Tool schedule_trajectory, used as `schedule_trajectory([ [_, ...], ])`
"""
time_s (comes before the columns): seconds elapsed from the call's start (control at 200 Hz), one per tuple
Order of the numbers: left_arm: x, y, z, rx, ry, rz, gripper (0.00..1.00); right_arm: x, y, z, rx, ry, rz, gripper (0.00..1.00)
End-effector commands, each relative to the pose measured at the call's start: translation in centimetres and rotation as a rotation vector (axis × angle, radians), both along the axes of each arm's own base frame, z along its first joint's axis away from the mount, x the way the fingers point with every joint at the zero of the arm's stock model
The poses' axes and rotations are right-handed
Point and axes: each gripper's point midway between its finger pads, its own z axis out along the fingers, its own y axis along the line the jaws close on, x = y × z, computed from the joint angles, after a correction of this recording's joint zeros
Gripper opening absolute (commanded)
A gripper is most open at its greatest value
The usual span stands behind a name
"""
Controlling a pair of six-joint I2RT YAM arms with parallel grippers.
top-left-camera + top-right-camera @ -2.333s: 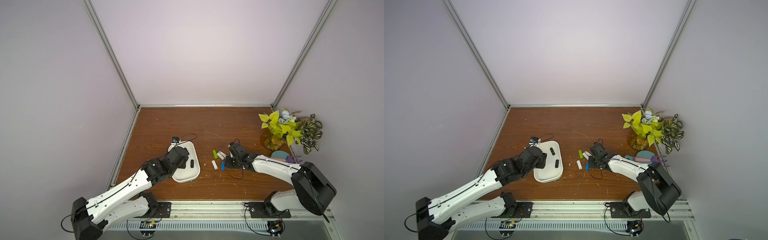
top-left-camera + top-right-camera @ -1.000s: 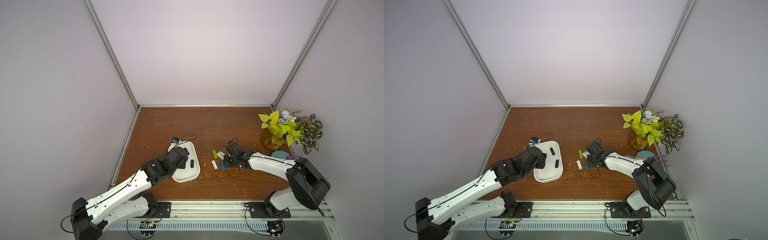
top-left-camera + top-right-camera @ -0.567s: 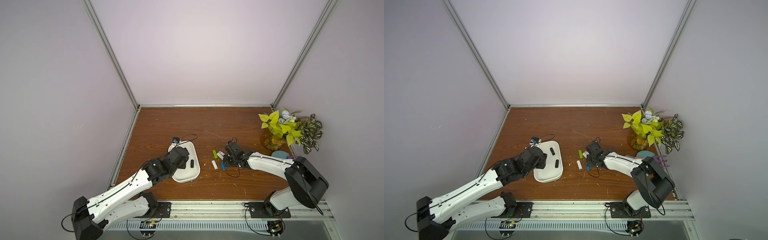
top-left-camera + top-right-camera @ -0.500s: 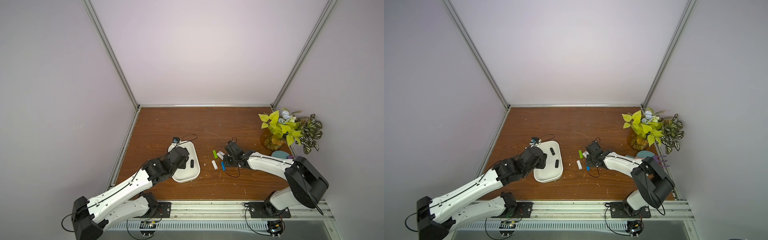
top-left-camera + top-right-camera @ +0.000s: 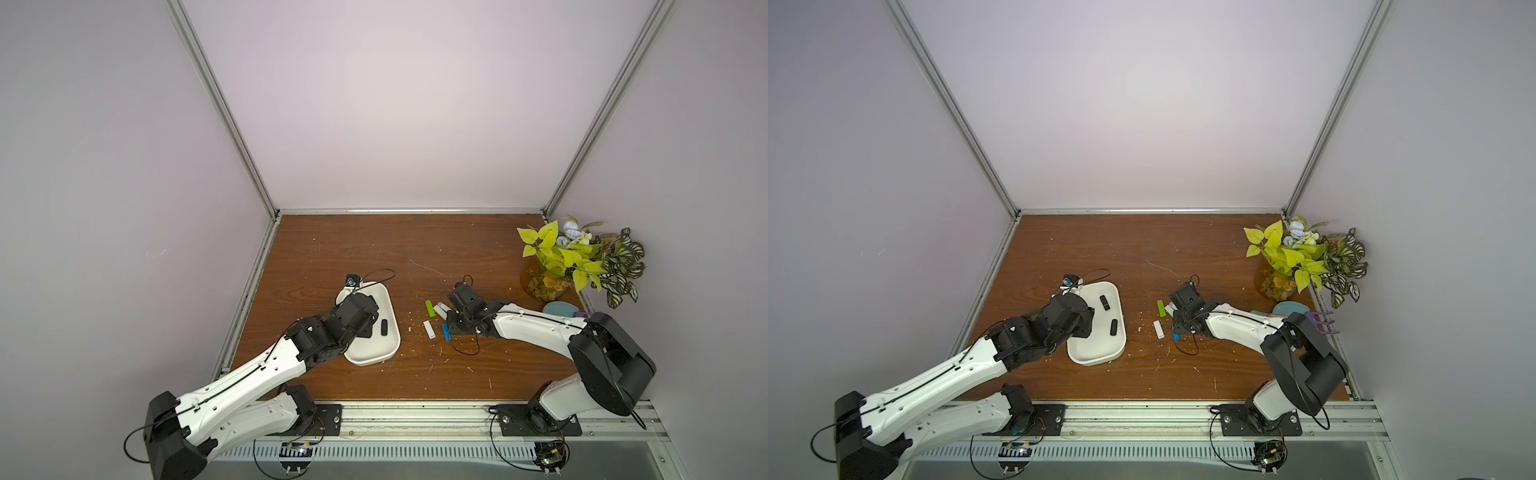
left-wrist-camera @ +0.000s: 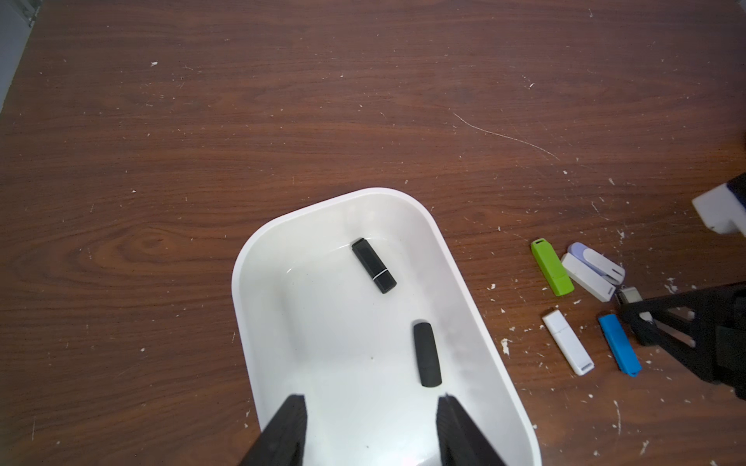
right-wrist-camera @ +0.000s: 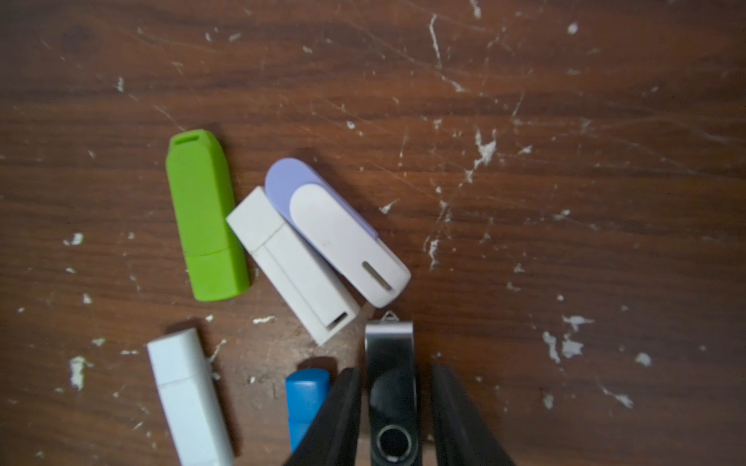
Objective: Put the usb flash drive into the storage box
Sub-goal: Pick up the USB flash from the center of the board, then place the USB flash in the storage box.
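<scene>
Left wrist view: my left fingers [image 6: 282,431] hang apart, empty, over the storage box [image 6: 448,274].
Swivel drive [image 7: 390,355]: flat on the table, just beside the blue drive [image 7: 306,387].
Right fingers [image 7: 341,407]: apart, straddling it, slim gaps either side.
Doing it well: centre, close squarely, lift clear of the white drive [image 7: 294,262].

Nothing legible in any view. No print, label, brand, number or sign made out on the storage box [image 6: 306,343], nor on the silver-and-black usb flash drive [image 7: 389,347] seen close in the right wrist view. Casings of the other small sticks on the surface [image 7: 565,201] plain as far as seen; too small to judge in both top views.
</scene>
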Motion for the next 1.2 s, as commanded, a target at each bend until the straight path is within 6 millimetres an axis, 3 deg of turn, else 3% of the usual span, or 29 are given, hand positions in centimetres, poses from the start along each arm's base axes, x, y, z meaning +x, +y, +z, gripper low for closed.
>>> schedule_trajectory([
  [0.0,-0.2,0.7,-0.8,0.044,0.02,-0.001,0.52,-1.0,-0.8,-0.8,-0.096,0.058,0.037,0.33],
  [0.315,-0.2,0.6,-1.1,0.051,0.028,-0.005,0.52,-1.4,-0.8,-1.6,-0.169,0.078,0.063,0.21],
  [0.42,-0.2,0.6,-1.1,0.053,0.029,-0.005,0.52,-0.9,-0.6,-1.0,-0.157,0.051,0.054,0.16],
  [0.535,-0.1,0.8,-0.9,0.055,0.019,0.004,0.52,0.2,1.2,2.1,-0.073,-0.024,0.097,0.15],
  [0.716,0.0,1.7,0.5,0.034,-0.032,0.041,0.52,0.5,3.1,9.2,0.051,-0.107,0.145,0.14],
  [0.831,0.1,2.3,1.6,0.021,-0.073,0.064,0.52,-0.1,6.4,12.7,0.234,-0.137,0.189,0.11],
  [0.966,0.3,3.3,3.0,0.044,-0.117,0.095,0.53,-0.6,12.2,15.2,0.353,-0.155,0.279,0.1],
  [1.086,0.2,4.3,3.9,0.07,-0.14,0.122,0.53,-0.8,17.3,15.9,0.365,-0.165,0.346,0.1],
  [1.191,-0.1,5.1,4.3,0.048,-0.167,0.148,0.53,-0.9,20.9,14.8,0.334,-0.149,0.375,0.11],
])
